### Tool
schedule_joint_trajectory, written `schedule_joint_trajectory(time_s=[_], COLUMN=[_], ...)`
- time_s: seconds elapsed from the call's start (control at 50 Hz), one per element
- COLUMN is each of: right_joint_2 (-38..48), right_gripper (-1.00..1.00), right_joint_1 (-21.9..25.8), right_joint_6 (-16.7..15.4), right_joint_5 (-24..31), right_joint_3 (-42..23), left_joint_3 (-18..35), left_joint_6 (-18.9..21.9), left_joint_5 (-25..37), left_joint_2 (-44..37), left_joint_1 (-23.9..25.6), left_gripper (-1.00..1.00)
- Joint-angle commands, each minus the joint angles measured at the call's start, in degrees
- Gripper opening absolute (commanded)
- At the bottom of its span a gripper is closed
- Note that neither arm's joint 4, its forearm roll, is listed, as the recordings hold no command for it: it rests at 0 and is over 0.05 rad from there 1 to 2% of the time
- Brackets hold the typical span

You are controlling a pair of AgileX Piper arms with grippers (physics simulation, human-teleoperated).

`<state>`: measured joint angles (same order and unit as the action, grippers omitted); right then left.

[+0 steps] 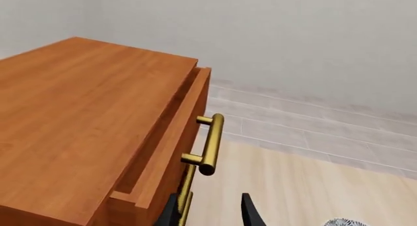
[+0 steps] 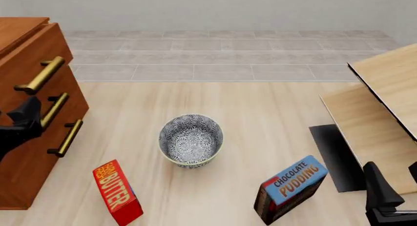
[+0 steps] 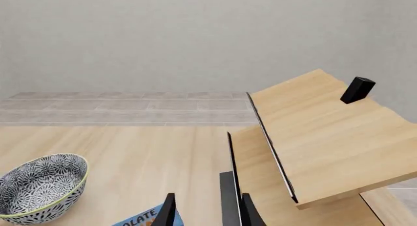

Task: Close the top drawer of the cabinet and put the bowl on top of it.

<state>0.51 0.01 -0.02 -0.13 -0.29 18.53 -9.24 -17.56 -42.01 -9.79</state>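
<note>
Your left gripper (image 2: 29,119), mostly cut off, has spread jaws beside the top drawer (image 1: 171,148), which stands slightly open; your right gripper (image 3: 205,214) gapes, the bowl (image 2: 191,140) well apart.

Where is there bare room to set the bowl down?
The cabinet top is bare wood. On the table, open stretches lie beyond the bowl and between it and the pudding box. It is tighter near the butter box.
</note>
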Motion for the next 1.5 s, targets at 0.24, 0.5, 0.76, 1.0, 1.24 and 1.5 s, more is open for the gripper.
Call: schedule_joint_trajectory(time_s=[0.24,0.5,0.76,1.0,1.24,1.5], right_joint_2=[-0.1,-0.1,-0.1,-0.1,-0.1,-0.1], right_gripper=[1.00,1.00,1.00,1.00,1.00,1.00], right_joint_1=[0.0,0.0,0.0,0.0,0.0,0.0], right_joint_6=[0.0,0.0,0.0,0.0,0.0,0.0], right_joint_5=[0.0,0.0,0.0,0.0,0.0,0.0], right_joint_3=[0.0,0.0,0.0,0.0,0.0,0.0], left_joint_3=[-0.1,1.1,1.4,1.7,2.0,1.3], left_joint_6=[1.2,0.9,1.1,0.9,0.9,1.2], left_joint_5=[-3.3,-3.8,-5.0,-5.2,-6.0,-5.9], left_joint_2=[-4.9,-6.8,-8.7,-9.2,-10.2,-9.2], left_joint_1=[-3.9,-6.3,-7.8,-9.3,-11.0,-10.1], left_gripper=[1.00,1.00,1.00,1.00,1.00,1.00])
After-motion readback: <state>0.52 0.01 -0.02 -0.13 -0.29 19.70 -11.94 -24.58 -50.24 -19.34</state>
